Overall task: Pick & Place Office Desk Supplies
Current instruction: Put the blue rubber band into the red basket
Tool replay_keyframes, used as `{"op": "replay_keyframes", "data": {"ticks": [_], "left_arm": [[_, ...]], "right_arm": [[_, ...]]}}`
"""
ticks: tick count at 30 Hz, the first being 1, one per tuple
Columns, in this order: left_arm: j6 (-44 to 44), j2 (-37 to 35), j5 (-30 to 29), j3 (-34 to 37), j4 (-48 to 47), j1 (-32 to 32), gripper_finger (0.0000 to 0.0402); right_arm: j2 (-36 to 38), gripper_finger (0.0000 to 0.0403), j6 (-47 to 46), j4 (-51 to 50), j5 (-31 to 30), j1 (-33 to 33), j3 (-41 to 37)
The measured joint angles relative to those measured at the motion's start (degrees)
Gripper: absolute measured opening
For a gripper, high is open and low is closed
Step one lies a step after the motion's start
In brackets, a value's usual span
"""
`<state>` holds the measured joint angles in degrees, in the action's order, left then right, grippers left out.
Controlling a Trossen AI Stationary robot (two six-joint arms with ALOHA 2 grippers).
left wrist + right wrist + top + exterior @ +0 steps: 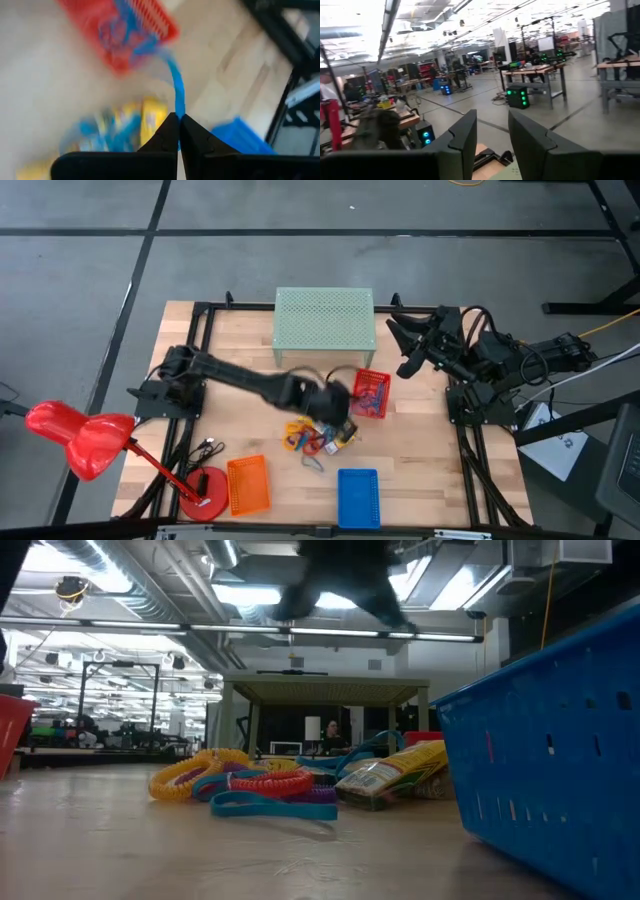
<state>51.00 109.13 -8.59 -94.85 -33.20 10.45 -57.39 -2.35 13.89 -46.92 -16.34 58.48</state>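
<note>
1. The left gripper [338, 412] reaches from the left side of the high view to the middle of the table [420, 450], where it hangs well above the pile of supplies [318, 438] and just left of the red basket [371, 393].
2. In the left wrist view its fingers [167, 135] are pressed together on a thin blue band [177, 90], which runs up from the fingertips toward the red basket [120, 30] in the upper left of that frame.
3. The pile lies centre-low in the high view; in the low view it shows as yellow [190, 772], red [270, 780], purple and teal [260, 805] rings beside a yellow-and-silver packet [390, 775].
4. Some blue pieces already lie inside the red basket.
5. The orange basket [248, 484] sits at the lower left of the high view and the blue basket [359, 498] at lower centre; the blue one fills the right of the low view [550, 740].
6. A pale green perforated box [324, 320] stands at the top centre of the table.
7. A red desk lamp [85, 442] leans over the lower left corner.
8. The right gripper [405, 340] waits raised at the upper right, its fingers [465, 140] spread apart and holding nothing.
</note>
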Motion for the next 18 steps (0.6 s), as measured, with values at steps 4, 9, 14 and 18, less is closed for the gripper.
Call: {"op": "replay_keyframes", "data": {"ticks": [4, 9, 14, 18], "left_arm": [[-6.8, 0.13, 2.35, 0.02, 4.1, -6.67, 0.0003], [-12.47, 0.06, 7.16, 0.0, 6.15, -13.45, 0.0002], [-16.74, 1.1, 13.01, -0.06, 9.2, -16.93, 0.0003], [-18.19, 3.83, 17.83, -0.04, 15.49, -17.92, 0.0003]], "right_arm": [[0.0, 0.0114, 0.0, 0.02, 2.13, 0.27, 0.0], [0.0, 0.0114, -0.04, 0.0, 5.6, 0.29, 0.0], [0.0, 0.0114, -0.02, -0.02, 7.42, 0.29, 0.0], [0.0, 0.0114, 0.0, -0.33, 7.5, 0.44, 0.02]]}}
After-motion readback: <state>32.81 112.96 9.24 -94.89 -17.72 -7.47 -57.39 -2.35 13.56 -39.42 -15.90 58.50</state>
